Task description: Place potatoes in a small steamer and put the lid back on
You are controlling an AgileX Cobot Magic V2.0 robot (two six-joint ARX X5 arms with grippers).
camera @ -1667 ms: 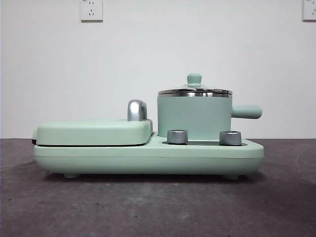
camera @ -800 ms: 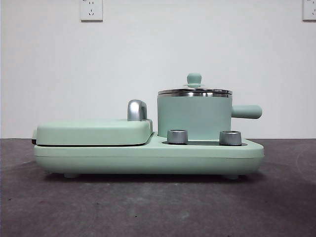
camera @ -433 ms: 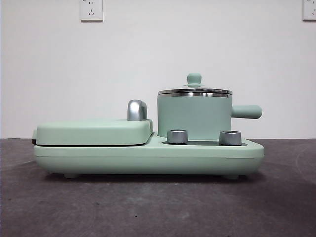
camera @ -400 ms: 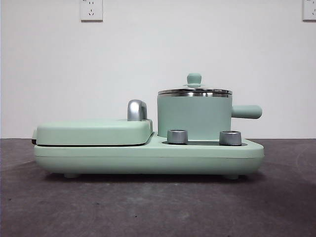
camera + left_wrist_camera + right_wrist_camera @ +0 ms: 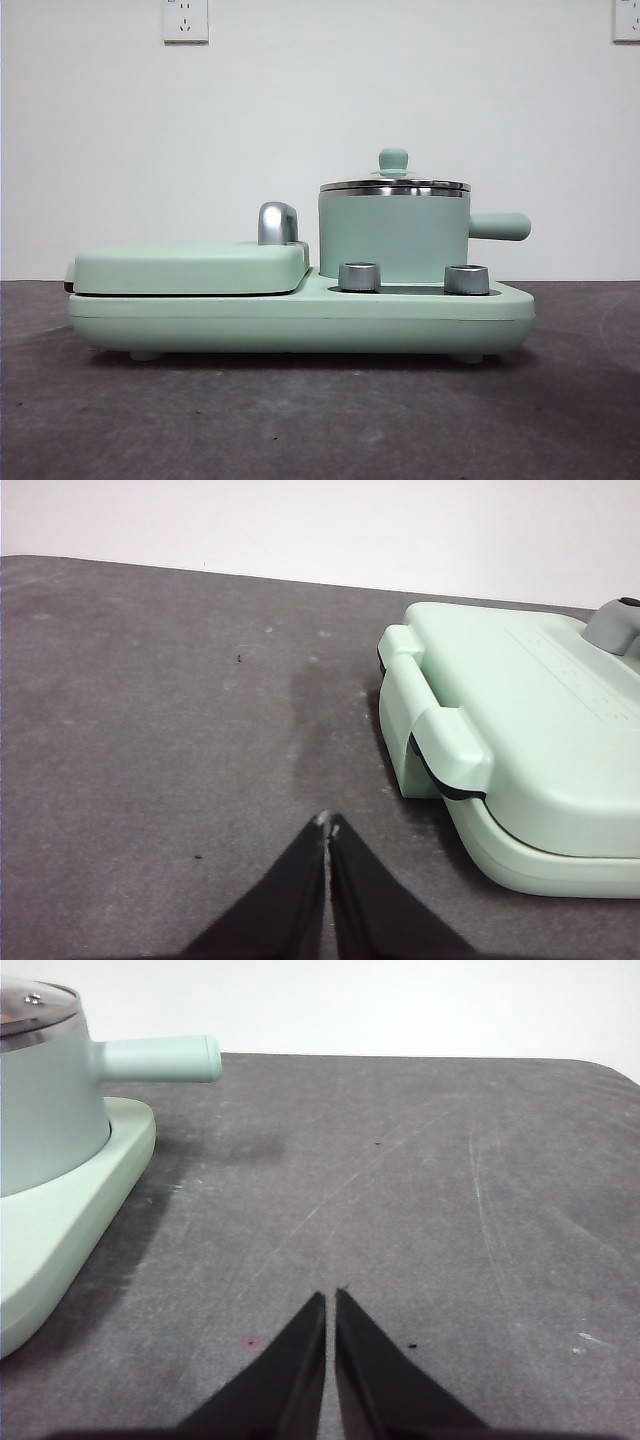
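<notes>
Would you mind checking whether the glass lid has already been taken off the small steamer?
No, in the front view the lid sits on the steel rim of the small steamer, with its green knob upright on top.

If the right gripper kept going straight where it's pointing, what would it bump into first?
Probably nothing: ahead of the right gripper, jaws shut, lies only bare grey table as far as the edge. The small steamer sits off to one side.

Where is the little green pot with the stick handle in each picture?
Front view: the small steamer stands right of center on the green cooker base, the lid on it, handle pointing right.
Left wrist view: not in it; only the flat griddle shows.
Right wrist view: at the upper left edge.
Shared landmark: the steamer's stubby handle.
</notes>
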